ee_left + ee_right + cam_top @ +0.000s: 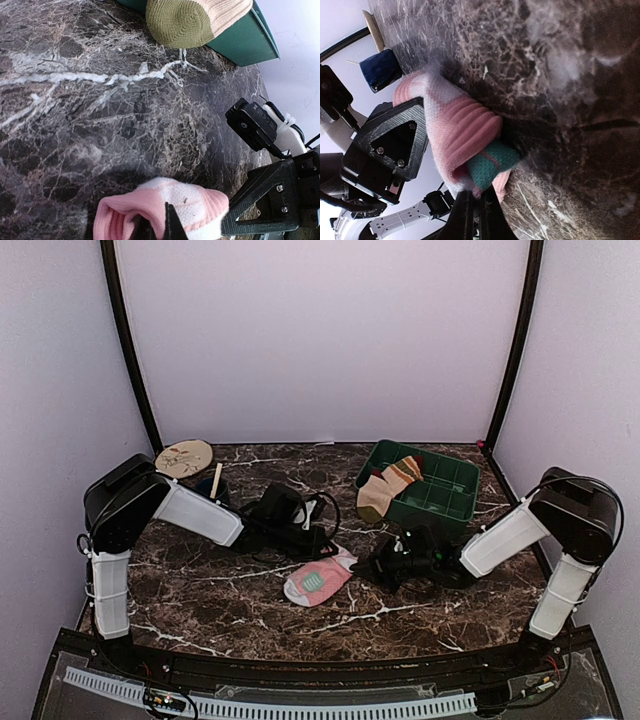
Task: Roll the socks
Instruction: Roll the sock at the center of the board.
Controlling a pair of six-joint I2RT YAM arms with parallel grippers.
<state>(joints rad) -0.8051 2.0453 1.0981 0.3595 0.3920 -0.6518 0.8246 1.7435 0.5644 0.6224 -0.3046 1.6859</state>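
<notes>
The pink sock lies on the marble table between both arms, with a mint-green patch on top. My left gripper is shut on its cuff end; in the left wrist view the dark fingertips pinch the pink fabric. My right gripper is shut on the sock near the cuff, where the pink folds and the mint-green part bunch just above that gripper. The tan striped sock hangs over the rim of the green tray; its toe shows in the left wrist view.
The green compartment tray stands at the back right, and its wall is also seen from the left wrist. A round wooden disc and a small blue cup with a stick sit at the back left. Purple walls enclose the table.
</notes>
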